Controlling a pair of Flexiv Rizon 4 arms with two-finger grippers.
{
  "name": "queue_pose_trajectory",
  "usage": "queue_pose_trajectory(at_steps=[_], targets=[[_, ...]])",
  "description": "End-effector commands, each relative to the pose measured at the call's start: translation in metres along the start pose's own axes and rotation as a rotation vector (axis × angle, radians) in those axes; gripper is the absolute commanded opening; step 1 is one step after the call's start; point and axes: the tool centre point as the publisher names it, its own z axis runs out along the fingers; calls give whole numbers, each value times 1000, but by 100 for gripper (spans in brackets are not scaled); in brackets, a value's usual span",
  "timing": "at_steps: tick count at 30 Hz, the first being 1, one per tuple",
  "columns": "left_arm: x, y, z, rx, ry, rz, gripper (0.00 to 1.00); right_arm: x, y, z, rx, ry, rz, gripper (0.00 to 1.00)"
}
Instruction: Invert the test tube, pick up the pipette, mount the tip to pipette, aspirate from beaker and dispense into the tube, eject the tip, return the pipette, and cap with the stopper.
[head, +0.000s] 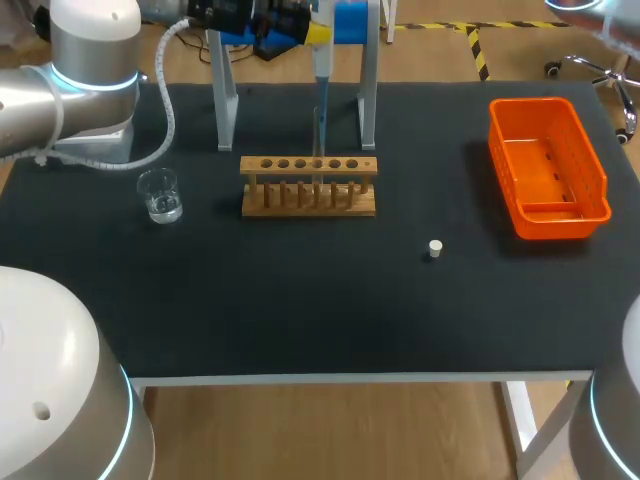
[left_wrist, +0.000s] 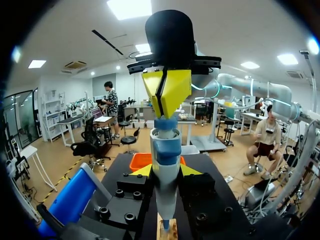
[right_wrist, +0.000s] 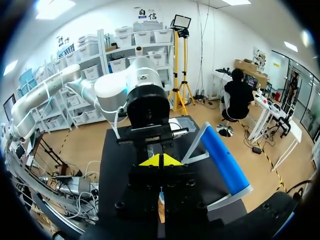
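My left gripper (head: 315, 32) is at the table's back middle, shut on the blue-and-white pipette (head: 321, 80), which hangs straight down. The pipette tip reaches into a clear test tube (head: 317, 150) standing in the wooden rack (head: 265, 163). In the left wrist view the pipette (left_wrist: 166, 150) sits between my left gripper's (left_wrist: 166, 171) yellow tips, above the rack (left_wrist: 167, 231). My right gripper (left_wrist: 165, 95) is shut, its tips resting on the pipette's top end. In the right wrist view the right gripper (right_wrist: 160, 161) shows its tips pressed together. The beaker (head: 160, 195) stands left of the rack. The white stopper (head: 435, 248) lies right of centre.
An orange bin (head: 545, 165) stands at the right side of the black table. A white pipette stand (head: 225, 100) with blue parts rises just behind the rack. My left arm's base (head: 90, 90) is at the front left.
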Motion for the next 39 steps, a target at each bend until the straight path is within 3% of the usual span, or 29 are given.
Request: queue_pose_trajectory(at_steps=[1, 3, 5, 6, 7, 15, 21, 26, 32, 39], targets=[[0, -3, -1, -1, 1, 0, 0, 3, 2, -11, -15, -3, -18, 0], [0, -3, -1, -1, 1, 0, 0, 5, 5, -18, -28, -4, -30, 0], [0, -3, -1, -1, 1, 0, 0, 7, 4, -23, -31, -5, -39, 37], [0, -3, -1, -1, 1, 0, 0, 8, 2, -26, -31, -6, -41, 50], [0, -3, -1, -1, 1, 0, 0, 10, 0, -29, -34, -7, -47, 100], [0, -3, -1, -1, 1, 0, 0, 22, -27, -58, -68, 1, -85, 100], [0, -3, -1, -1, 1, 0, 0, 28, -63, -67, -82, 9, -112, 100], [0, -3, -1, -1, 1, 0, 0, 30, -99, -53, -81, 28, -138, 100], [0, -3, -1, -1, 1, 0, 0, 34, -137, -29, -155, 86, -200, 100], [0, -3, -1, -1, 1, 0, 0, 23, -163, -1, -188, 115, -164, 100]])
